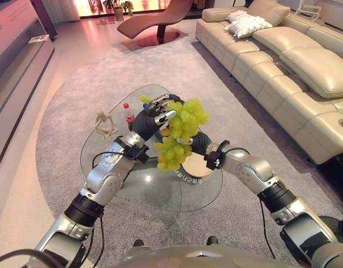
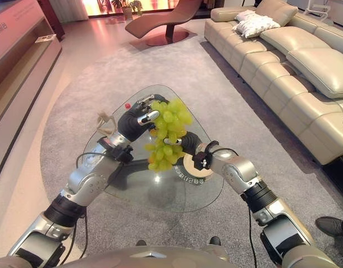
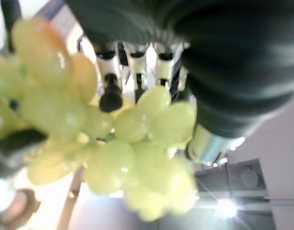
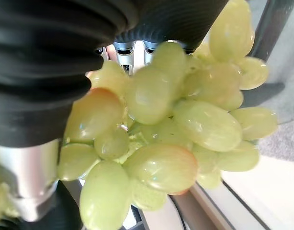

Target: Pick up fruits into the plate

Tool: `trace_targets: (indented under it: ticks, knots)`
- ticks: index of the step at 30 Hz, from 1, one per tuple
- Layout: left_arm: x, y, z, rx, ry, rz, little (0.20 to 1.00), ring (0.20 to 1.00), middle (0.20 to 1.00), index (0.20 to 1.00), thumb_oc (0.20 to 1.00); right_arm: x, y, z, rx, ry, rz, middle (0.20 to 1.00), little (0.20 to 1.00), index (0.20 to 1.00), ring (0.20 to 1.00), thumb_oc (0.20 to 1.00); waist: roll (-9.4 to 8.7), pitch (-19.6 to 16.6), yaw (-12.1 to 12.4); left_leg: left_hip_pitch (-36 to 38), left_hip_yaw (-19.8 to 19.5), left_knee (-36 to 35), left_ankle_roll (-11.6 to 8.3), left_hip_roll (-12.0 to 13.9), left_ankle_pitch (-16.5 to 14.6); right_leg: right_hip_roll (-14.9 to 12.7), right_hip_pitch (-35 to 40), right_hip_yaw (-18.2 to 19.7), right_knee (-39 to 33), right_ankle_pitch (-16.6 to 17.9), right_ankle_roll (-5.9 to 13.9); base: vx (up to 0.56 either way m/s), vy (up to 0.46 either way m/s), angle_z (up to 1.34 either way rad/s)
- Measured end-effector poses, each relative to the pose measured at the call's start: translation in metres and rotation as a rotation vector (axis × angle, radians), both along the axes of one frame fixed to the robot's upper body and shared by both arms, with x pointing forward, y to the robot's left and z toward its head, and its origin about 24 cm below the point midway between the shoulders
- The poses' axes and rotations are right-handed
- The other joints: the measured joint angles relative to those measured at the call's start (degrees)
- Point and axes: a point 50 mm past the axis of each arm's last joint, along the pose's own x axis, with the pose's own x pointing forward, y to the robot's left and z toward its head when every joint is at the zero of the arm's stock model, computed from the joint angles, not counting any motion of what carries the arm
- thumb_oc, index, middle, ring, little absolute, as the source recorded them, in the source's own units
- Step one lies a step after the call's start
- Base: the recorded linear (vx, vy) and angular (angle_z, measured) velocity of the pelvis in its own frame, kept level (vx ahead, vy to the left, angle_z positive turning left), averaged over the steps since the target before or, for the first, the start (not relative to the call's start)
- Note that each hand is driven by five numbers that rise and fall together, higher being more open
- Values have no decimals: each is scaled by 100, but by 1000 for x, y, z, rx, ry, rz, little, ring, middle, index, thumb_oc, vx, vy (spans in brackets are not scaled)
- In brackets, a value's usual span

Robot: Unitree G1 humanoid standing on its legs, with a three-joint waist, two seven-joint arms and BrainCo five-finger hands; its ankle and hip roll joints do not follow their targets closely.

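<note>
A large bunch of green grapes (image 1: 180,131) hangs in the air over the glass table (image 1: 149,190). My left hand (image 1: 151,119) is shut on the top of the bunch, pinching it between its fingers (image 1: 163,102) and thumb. My right hand (image 1: 200,142) lies against the lower right of the bunch, mostly hidden behind the grapes (image 4: 175,120). Just below and right of the bunch, a round tan plate (image 1: 198,166) with a dark printed rim sits on the glass. The grapes (image 3: 132,134) show close in front of the left hand's fingers (image 3: 110,91).
A red-capped bottle (image 1: 127,114) and a small wooden figure (image 1: 105,124) stand at the table's left. A small yellow-green item (image 1: 144,99) lies at its far edge. A beige sofa (image 1: 283,61) runs along the right, and a lounge chair (image 1: 157,19) stands far back.
</note>
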Motion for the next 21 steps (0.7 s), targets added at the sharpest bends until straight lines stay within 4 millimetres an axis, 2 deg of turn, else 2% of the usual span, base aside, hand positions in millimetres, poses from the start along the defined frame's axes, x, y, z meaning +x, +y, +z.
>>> trace_targets:
  ticks: [8,9,10,21]
  knots:
    - [-3,-21,2,-75,18,-81,200,200,200,200,200,-3,4,-5,-18,16,-5,1000,1000,1000,1000,1000,-12,-8,-35,12,61,0,2,4,-2,7,-21,47,0,-14,20,-9,-6,-2]
    - [-3,-24,3,-80,17,-88,200,200,200,200,200,-3,5,-5,-13,21,-7,827,827,827,827,827,-15,-9,-45,12,69,0,2,4,-3,8,-25,56,1,0,2,-13,-10,-4]
    - [-4,-26,4,-83,15,-96,200,200,200,200,200,-3,5,-5,-10,23,-6,200,200,200,200,200,-17,-10,-59,14,73,0,1,4,-3,9,-25,59,1,1,0,0,0,0]
    - [-3,-30,8,-107,3,-91,200,200,200,200,200,-2,8,-4,0,31,-62,200,200,200,200,200,-21,-13,-164,97,145,-1,-4,17,-22,25,-14,157,0,-2,3,-5,0,-4]
